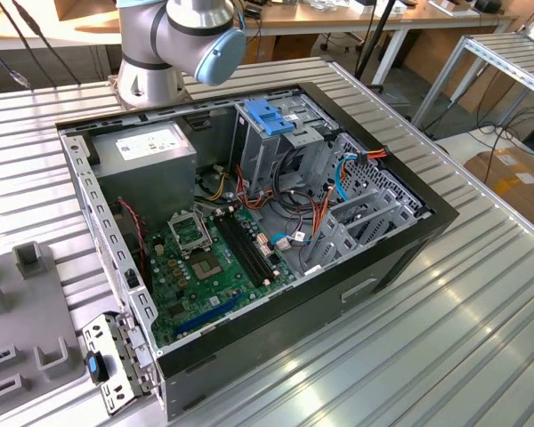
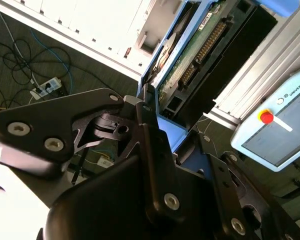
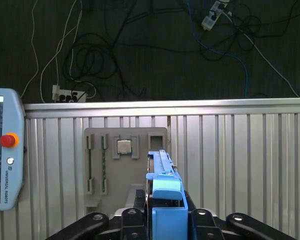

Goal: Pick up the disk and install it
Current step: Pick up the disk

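right now, reading the first wrist view from the left, i see the teach pendant (image 3: 2,150), then the grey parts holder (image 3: 115,175) on the ribbed table (image 3: 240,165), then the disk (image 3: 162,170), on edge in its blue bracket and clamped between the fingers of my gripper (image 3: 166,222). so the pick looks done and the install isn't. i judge the next move calls for squaring the bracket to the blue-topped drive cage (image 1: 269,124) inside the open case (image 1: 409,240).

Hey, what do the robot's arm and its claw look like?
The arm is built of round silver-grey joint housings, one closed by a light blue cap. In the second wrist view the claw is matte black, made of flat angular links pinned with silver screws.
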You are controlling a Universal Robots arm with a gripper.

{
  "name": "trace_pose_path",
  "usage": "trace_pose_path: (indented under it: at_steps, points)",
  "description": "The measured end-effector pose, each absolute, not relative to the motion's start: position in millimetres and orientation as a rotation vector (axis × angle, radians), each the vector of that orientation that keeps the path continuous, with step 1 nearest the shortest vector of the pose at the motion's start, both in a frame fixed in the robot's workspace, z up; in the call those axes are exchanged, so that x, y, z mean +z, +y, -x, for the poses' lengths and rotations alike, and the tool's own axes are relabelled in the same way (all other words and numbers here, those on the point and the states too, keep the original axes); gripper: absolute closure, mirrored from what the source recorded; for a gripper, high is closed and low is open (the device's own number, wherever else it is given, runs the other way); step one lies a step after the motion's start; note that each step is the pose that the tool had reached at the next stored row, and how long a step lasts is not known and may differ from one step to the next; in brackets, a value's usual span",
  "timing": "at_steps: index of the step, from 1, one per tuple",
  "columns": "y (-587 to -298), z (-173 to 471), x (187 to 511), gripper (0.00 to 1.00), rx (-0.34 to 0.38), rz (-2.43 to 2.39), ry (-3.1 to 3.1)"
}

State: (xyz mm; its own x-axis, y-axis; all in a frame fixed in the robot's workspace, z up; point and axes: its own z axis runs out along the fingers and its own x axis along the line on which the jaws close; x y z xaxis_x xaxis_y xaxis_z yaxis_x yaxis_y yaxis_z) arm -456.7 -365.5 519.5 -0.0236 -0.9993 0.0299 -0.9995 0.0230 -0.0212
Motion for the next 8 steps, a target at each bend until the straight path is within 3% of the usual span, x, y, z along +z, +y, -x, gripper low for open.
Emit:
trace_pose_path:
  at_steps: [8]
  points:
    - [-366,434,520,0.64,0.056,-2.19,-2.242]
